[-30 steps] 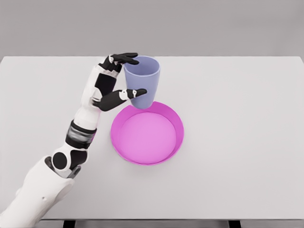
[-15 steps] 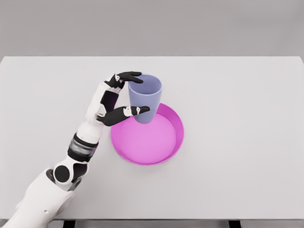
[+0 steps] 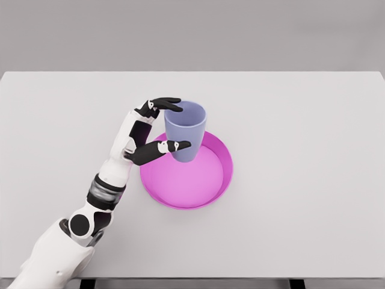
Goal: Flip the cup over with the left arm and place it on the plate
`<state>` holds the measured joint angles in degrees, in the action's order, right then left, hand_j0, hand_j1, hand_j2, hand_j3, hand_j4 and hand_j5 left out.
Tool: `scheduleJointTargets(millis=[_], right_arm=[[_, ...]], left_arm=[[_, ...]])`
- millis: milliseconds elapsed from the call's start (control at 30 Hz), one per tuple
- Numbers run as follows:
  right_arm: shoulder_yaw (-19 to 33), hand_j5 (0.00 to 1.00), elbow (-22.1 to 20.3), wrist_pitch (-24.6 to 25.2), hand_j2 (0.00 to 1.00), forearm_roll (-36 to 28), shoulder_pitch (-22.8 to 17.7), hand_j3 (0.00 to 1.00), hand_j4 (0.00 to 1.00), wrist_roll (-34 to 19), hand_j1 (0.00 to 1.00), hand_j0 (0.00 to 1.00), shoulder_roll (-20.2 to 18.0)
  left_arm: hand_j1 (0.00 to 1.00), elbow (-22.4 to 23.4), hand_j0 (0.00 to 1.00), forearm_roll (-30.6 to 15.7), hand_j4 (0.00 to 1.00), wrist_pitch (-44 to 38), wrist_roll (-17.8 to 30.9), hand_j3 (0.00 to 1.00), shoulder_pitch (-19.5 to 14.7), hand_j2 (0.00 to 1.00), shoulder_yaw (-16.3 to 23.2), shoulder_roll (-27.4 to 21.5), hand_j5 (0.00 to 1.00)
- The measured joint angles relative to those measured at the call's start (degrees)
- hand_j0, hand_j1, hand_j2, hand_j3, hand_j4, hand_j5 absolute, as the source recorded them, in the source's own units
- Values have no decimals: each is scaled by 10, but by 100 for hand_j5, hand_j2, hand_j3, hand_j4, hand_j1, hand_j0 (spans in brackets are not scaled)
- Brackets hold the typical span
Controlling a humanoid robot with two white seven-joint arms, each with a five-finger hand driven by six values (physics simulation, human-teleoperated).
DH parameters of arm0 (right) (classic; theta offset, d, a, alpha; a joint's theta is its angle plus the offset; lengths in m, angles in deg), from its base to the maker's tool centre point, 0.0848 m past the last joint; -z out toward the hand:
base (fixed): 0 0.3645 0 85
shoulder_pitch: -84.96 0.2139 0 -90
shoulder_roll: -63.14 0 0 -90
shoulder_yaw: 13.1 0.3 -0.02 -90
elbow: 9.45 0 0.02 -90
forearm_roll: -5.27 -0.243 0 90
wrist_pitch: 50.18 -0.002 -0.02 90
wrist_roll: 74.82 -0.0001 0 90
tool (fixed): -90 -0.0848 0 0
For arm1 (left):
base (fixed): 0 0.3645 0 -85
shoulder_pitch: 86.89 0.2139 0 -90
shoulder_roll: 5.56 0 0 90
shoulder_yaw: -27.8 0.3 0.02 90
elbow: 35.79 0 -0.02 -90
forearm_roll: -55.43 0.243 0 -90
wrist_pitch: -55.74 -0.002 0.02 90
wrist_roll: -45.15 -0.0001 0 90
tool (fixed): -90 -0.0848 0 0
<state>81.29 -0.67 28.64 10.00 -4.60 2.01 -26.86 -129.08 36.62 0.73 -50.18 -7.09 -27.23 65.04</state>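
Head view. The left hand [image 3: 153, 129] grips the lavender cup [image 3: 185, 131] from the cup's left side: dark fingers [image 3: 165, 104] curl round the rim at the far side and the thumb [image 3: 168, 147] presses against the lower wall. The cup stands upright, mouth upward, with its base over the far edge of the magenta plate [image 3: 225, 174]; whether the base already touches the plate floor or hangs just above it cannot be told from this angle.

Change over the last second: the cup has travelled from behind the plate's far rim toward the plate's interior and has come lower, the hand moving with it and holding the same grasp throughout. The flip therefore appears complete, and the step in hand is judged to be the final lowering and seating of the cup on the plate; release has not yet happened.

Surroundings: the white table [image 3: 313, 120] bears nothing else visible around the plate. The left forearm reaches in from the plate's lower left and stays outside its rim. The right arm is not in view. The only obstacle near the path is the plate's own raised wall, just behind the cup base; setting down too close to it could leave the cup tilted against the rim
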Motion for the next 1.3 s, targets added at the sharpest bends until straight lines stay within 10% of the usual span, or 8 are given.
scheduleJointTargets(millis=[1300], right_arm=[[0,100,0,0,100,0,0,100,100,0,100,100,0]], left_arm=[[93,5,93,11,93,0,0,93,-6,93,-1,4,93]])
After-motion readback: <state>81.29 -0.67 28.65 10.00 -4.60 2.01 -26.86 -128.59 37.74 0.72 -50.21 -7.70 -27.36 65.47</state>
